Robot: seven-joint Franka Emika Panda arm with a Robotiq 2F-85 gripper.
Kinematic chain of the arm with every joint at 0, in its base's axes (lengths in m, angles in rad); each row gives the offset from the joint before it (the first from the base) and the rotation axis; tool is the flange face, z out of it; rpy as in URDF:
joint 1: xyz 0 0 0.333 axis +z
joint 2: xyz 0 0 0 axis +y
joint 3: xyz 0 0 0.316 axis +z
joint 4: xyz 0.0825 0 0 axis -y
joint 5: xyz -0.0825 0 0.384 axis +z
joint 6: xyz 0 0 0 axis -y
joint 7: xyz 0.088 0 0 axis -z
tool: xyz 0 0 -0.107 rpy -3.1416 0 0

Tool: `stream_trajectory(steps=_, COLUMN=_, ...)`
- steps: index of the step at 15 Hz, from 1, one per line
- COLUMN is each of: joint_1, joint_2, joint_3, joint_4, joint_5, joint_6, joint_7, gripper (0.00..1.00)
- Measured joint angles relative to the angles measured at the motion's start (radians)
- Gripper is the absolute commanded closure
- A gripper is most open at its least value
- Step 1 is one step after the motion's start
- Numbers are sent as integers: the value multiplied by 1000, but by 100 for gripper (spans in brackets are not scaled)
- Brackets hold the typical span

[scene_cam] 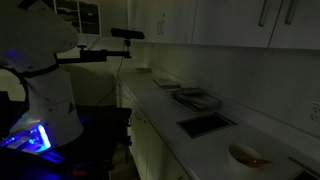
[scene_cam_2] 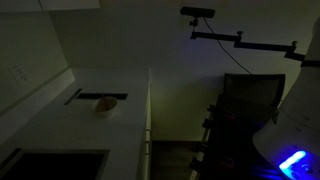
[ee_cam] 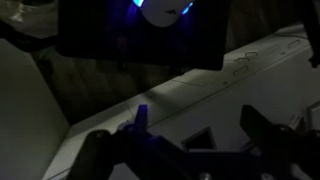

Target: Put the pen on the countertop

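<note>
Dim kitchen desk (scene_cam: pixel 168 106): the pen (scene_cam_2: pixel 106 97) lies across the pale bowl (scene_cam_2: pixel 105 106).
Near the bowl sits a dark inset (scene_cam: pixel 206 125), with dark trays (scene_cam: pixel 195 98) farther along; the gripper (ee_cam: pixel 178 150) hangs spread, holding nothing.

Dim kitchen, pale upper cabinets (scene_cam: pixel 225 20)
</note>
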Motion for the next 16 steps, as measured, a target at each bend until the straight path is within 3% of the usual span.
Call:
stream_trajectory(steps=7, joint_1=-3, joint_2=27, joint_3=15, joint_4=0, joint_5=13, joint_6=52, joint_7=15, gripper=0)
stream_trajectory(steps=10, joint_1=-2, joint_2=131, joint_3=65, joint_4=-4, joint_5=87, joint_6=218, joint_7=122, gripper=0)
stream_trajectory(steps=16, joint_1=3, joint_2=472, joint_3=221, joint_4=19, joint_5=216, joint_6=573, joint_7=358, gripper=0)
